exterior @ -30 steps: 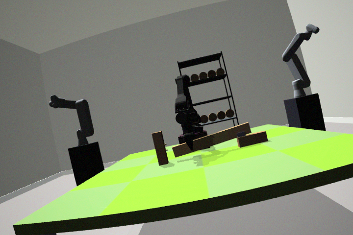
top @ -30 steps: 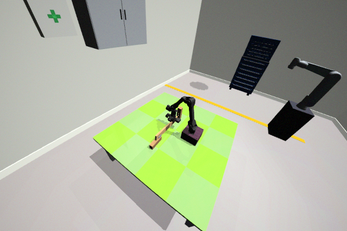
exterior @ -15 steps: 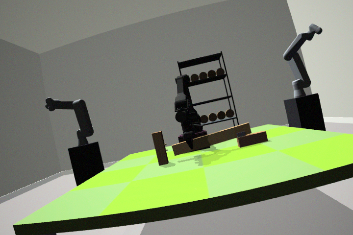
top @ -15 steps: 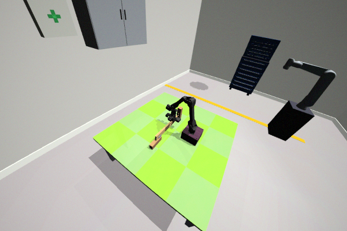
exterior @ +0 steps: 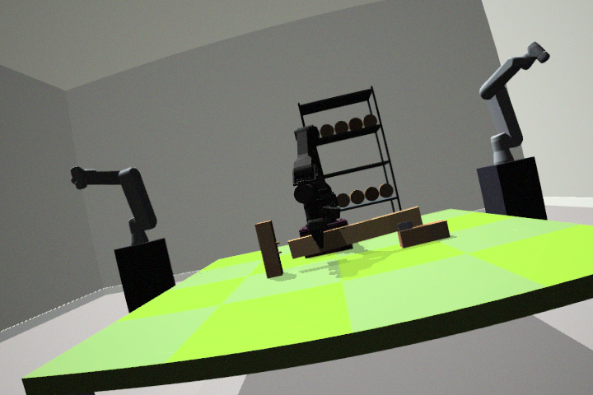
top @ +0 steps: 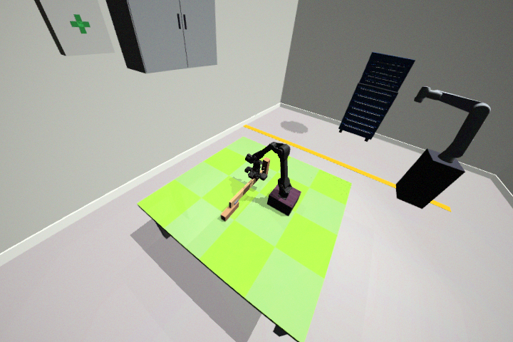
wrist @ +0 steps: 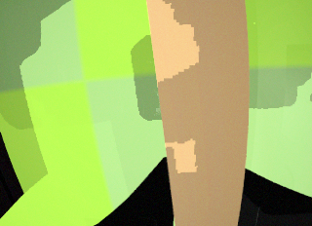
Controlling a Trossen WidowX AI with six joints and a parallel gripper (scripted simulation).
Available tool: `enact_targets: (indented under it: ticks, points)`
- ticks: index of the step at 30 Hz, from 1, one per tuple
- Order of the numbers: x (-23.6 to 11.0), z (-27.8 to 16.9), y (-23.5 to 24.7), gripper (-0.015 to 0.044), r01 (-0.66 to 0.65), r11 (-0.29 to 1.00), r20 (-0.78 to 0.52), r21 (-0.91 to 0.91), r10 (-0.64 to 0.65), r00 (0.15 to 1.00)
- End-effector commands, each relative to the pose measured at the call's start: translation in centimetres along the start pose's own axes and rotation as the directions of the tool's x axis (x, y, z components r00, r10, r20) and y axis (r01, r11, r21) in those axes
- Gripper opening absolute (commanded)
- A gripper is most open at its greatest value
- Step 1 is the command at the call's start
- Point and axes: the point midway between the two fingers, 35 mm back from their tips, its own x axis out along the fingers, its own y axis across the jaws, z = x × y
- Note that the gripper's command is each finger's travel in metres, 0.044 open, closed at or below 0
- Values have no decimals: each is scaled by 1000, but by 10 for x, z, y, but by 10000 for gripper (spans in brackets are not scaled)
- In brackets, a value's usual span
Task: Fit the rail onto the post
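The long wooden rail (top: pixel 241 194) (exterior: pixel 371 225) (wrist: pixel 214 109) is held near its post end by my gripper (exterior: pixel 319 241) (wrist: pixel 189 162), which is shut on it. That end is raised off the table and the rail looks nearly level. Its far end is at the dark bracket (exterior: pixel 404 225) on the low footboard block (top: pixel 229 212) (exterior: pixel 425 234); how it sits there is partly hidden. The upright post (top: pixel 266 161) (exterior: pixel 269 251) stands beyond the raised end. Its two pegs point toward the rail, with a small gap between them and the rail end. The holes are not visible.
The purple arm base (top: pixel 283 199) stands beside the rail on the green checkered table (top: pixel 301 249) (exterior: pixel 278 321). A shelf rack (exterior: pixel 357 169) and two grey arms on black pedestals (exterior: pixel 143 274) (exterior: pixel 516 191) stand beyond the table.
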Motion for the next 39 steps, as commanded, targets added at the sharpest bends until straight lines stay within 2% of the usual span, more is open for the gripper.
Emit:
enact_targets:
  ticks: [1,24,39]
  points:
    - [-6,0,-2,0,13,1000,4,-1,-13,1000]
    - [-17,0,-2,0,13,1000,4,-1,-13,1000]
    - [-11,0,-1,0,13,1000,4,-1,-13,1000]
